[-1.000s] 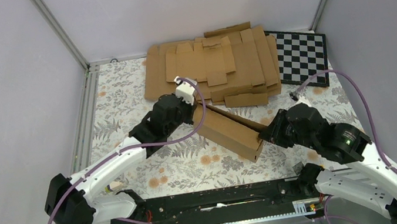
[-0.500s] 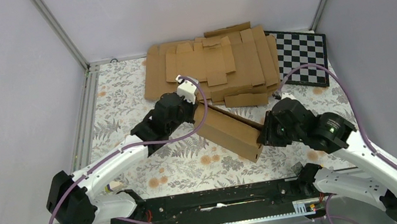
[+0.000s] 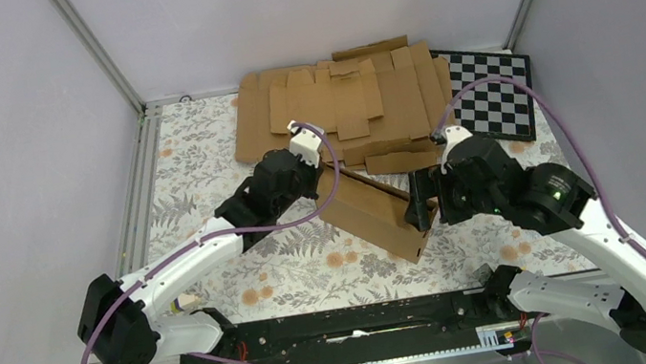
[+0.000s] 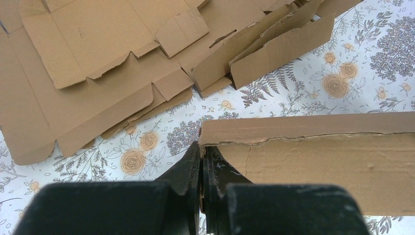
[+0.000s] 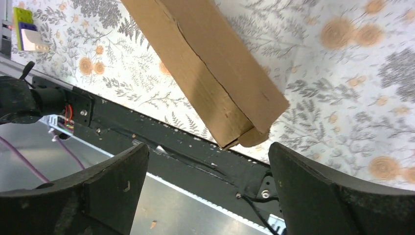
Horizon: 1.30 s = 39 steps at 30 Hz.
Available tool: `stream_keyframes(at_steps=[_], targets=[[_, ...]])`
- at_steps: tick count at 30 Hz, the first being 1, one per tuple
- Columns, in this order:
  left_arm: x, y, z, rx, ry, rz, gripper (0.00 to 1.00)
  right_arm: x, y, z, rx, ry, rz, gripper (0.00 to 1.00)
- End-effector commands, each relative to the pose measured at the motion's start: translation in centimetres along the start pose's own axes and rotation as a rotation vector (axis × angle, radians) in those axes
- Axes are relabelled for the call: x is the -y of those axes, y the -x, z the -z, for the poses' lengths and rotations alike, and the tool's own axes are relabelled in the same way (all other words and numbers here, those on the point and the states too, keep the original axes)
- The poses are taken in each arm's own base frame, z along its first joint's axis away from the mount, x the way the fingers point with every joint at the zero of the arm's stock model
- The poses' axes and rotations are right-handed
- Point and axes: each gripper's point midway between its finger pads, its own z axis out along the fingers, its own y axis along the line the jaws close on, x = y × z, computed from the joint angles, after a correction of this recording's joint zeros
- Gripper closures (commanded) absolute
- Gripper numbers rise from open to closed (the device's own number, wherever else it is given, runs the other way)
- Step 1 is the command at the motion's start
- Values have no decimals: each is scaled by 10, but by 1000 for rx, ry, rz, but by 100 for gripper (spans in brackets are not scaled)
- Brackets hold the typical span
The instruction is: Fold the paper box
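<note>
1. Fingers [image 4: 186,166] of the left gripper [image 4: 201,149] press together, pinching a corner of the paper box [image 3: 372,211]
2. Box's other end sits beyond the wide-spread fingers of the right gripper [image 5: 208,156], touching neither

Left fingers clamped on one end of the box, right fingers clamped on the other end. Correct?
Not quite. The left fingers are clamped on one end of the box, but the right fingers are wide open, short of the other end and not touching it. The right wrist view shows this.
</note>
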Motion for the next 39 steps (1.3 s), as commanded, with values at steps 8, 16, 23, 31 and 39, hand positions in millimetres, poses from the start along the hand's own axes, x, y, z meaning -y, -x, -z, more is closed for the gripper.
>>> stream_keyframes(at_steps=[8,16,23,31,39], targets=[[7,1,-5,-15,-22,-2,95,-10,54,1,118,-18,277,5],[5,-3,-2,-18,-19,-7,93,-17,32,-43,22,30,282,30],[10,-2,-1,-24,-39,11,90,-22,10,-53,-32,93,249,59],[12,1,8,-63,-38,78,63,-12,-8,-68,-84,66,238,57],[14,28,47,-27,-45,212,46,-12,-1,-65,-53,68,247,39]])
